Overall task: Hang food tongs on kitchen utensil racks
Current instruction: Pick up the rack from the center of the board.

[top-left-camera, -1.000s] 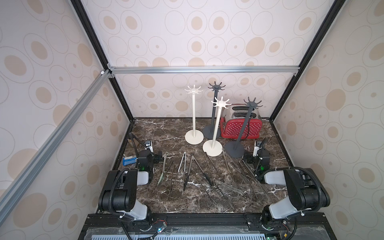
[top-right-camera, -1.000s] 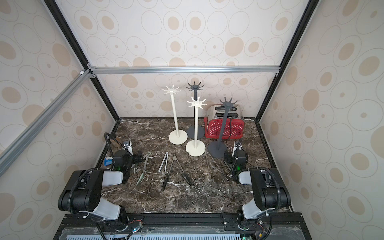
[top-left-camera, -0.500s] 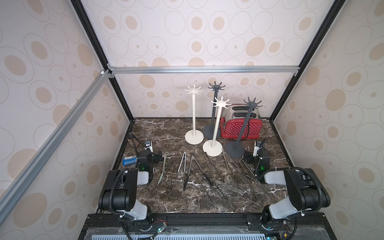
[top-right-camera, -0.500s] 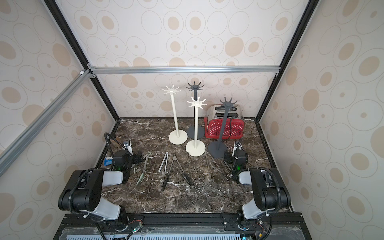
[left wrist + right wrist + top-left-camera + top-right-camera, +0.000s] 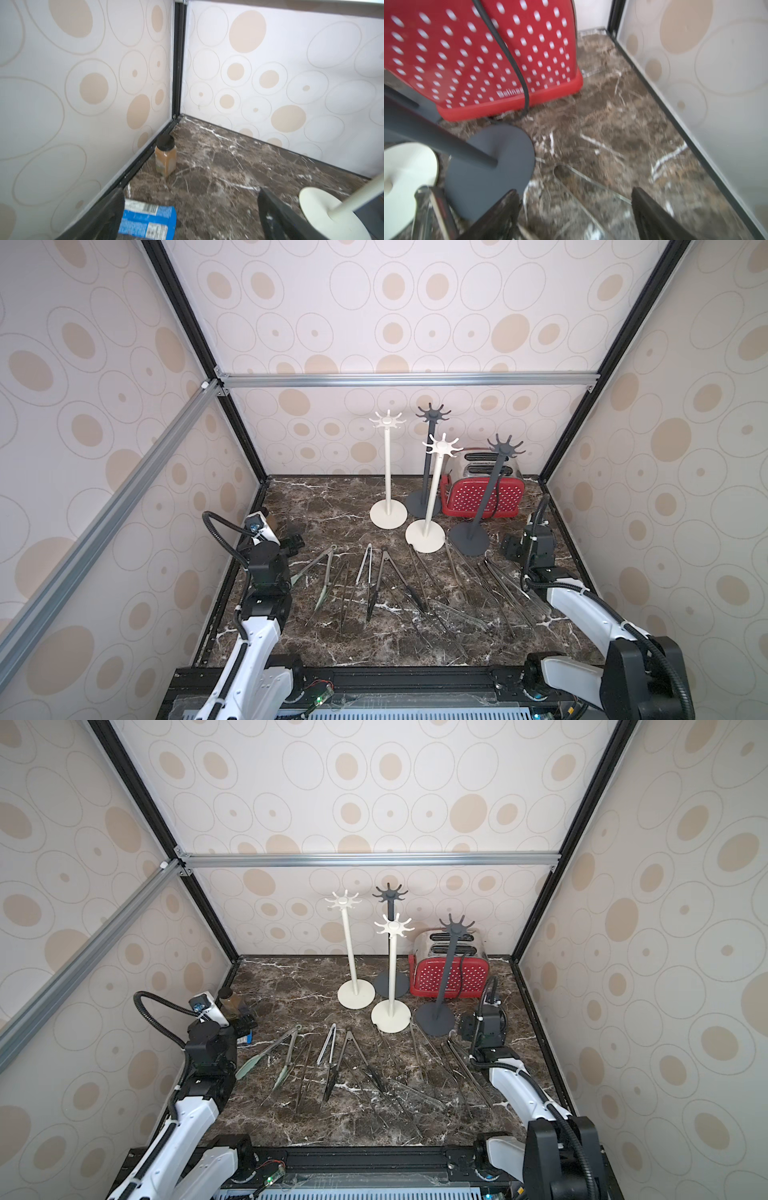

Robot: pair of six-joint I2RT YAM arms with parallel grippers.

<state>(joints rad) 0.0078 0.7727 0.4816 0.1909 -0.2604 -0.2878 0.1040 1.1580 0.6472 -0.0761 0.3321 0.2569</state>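
Both arms had visibly shifted since a second earlier: they had risen from their low fold at the near corners of the tabletop (image 5: 324,506), wrists pointing toward the back wall. The left gripper (image 5: 191,199) had its fingers spread above a blue packet (image 5: 147,220), grasping nothing. The right gripper (image 5: 574,192) had its fingers likewise apart and empty, near the red toaster (image 5: 467,52). The food tongs (image 5: 370,572) lay in a row on the tabletop before the four kitchen utensil racks (image 5: 432,489).

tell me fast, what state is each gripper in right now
Left gripper: open, holding nothing.
Right gripper: open, holding nothing.
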